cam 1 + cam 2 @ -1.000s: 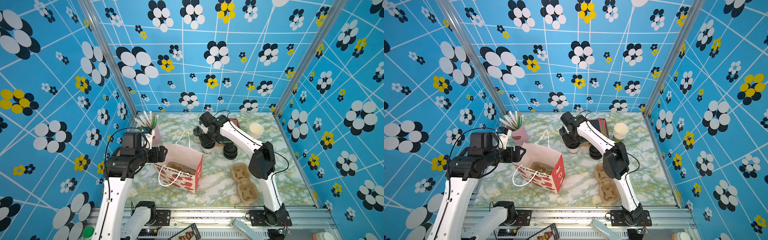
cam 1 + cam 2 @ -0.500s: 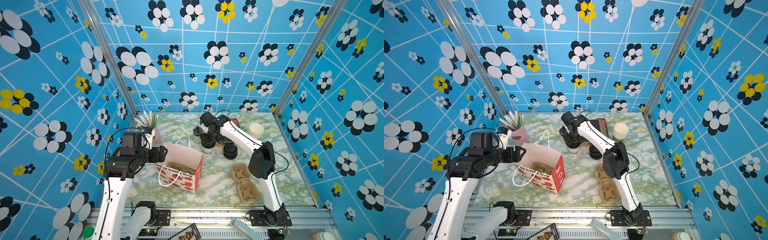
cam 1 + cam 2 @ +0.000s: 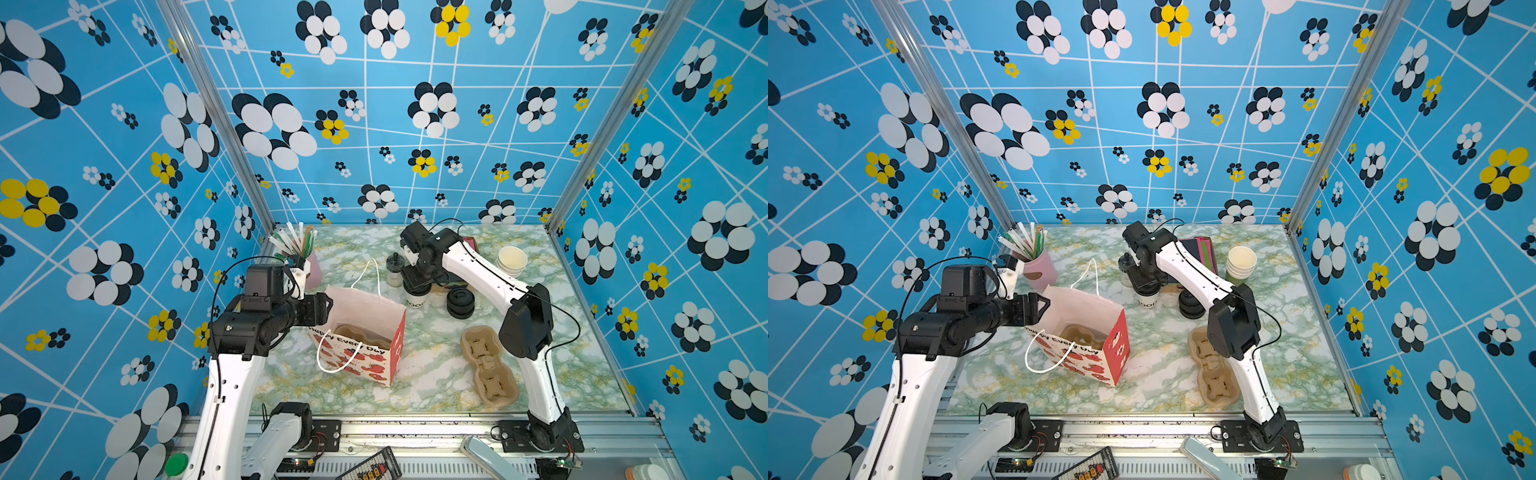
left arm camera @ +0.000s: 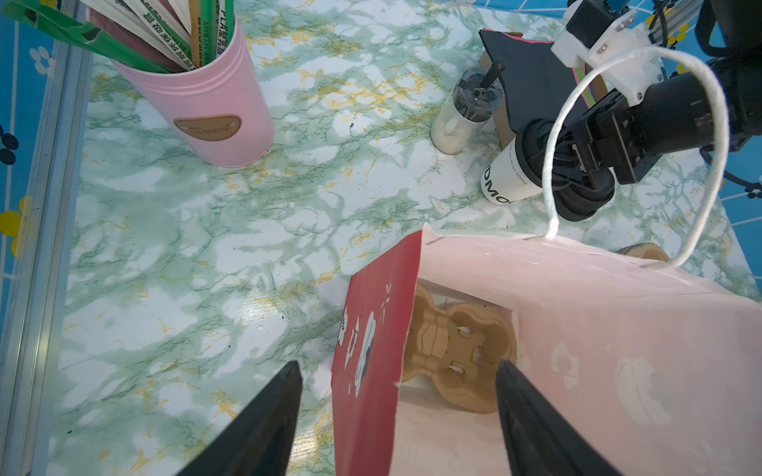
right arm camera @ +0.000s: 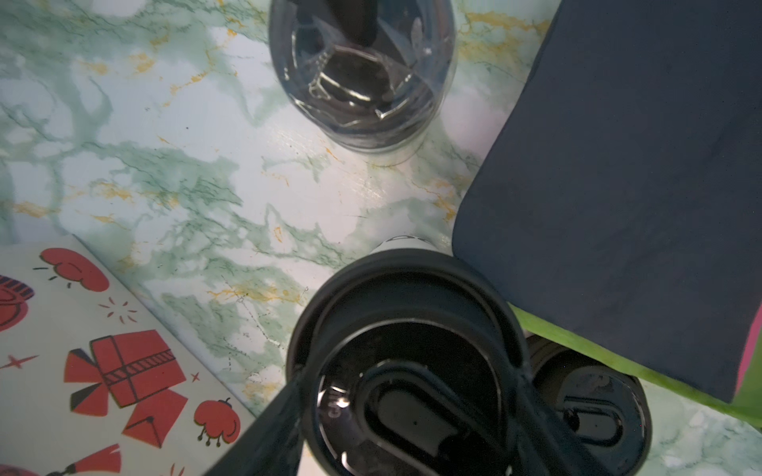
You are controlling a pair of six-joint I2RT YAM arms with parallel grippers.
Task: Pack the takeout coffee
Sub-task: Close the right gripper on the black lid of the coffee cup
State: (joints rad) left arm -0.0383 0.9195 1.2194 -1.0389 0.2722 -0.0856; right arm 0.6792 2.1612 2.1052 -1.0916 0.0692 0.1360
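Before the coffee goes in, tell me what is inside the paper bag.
A brown pulp cup carrier lies on the paper bag's floor, its visible holes empty. The bag's walls cover part of the carrier.

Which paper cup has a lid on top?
The single white paper cup with the round black plastic lid, standing under the right hand. The stacked cream paper cups at the back right are open on top, with no lid.

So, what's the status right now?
Left end effector open astride paper bag wall. Right end effector around takeout coffee lid, grip unclear. Glass shaker close beside.
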